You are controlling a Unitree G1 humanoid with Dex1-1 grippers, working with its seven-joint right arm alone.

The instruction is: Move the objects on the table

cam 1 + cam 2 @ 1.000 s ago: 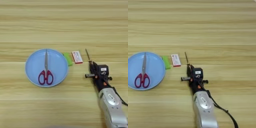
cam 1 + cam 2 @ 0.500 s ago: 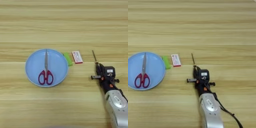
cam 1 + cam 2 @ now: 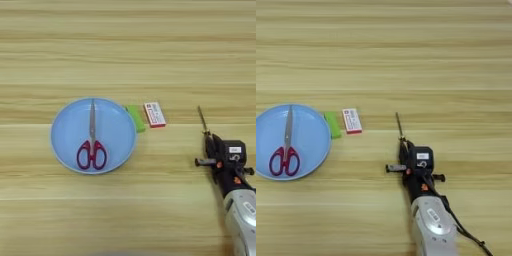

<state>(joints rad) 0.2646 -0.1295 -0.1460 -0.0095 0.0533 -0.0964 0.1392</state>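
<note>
Red scissors (image 3: 91, 145) lie in the blue plate (image 3: 65, 125), stiff and light, best grabbed mid-blade. Green block (image 3: 135, 118) touches the rim, box (image 3: 154, 114) just beside. Rightmost, end effector (image 3: 404, 143) is clamped on the thin, slippery screwdriver (image 3: 399, 125) above the counter (image 3: 125, 45).

Right arm (image 3: 431, 225) in from the bottom edge, silver forearm angled up and slightly left. Right gripper (image 3: 404, 146) low over the wood, black fingers pointing away, closed around the thin screwdriver (image 3: 399, 126) poking out ahead.
</note>
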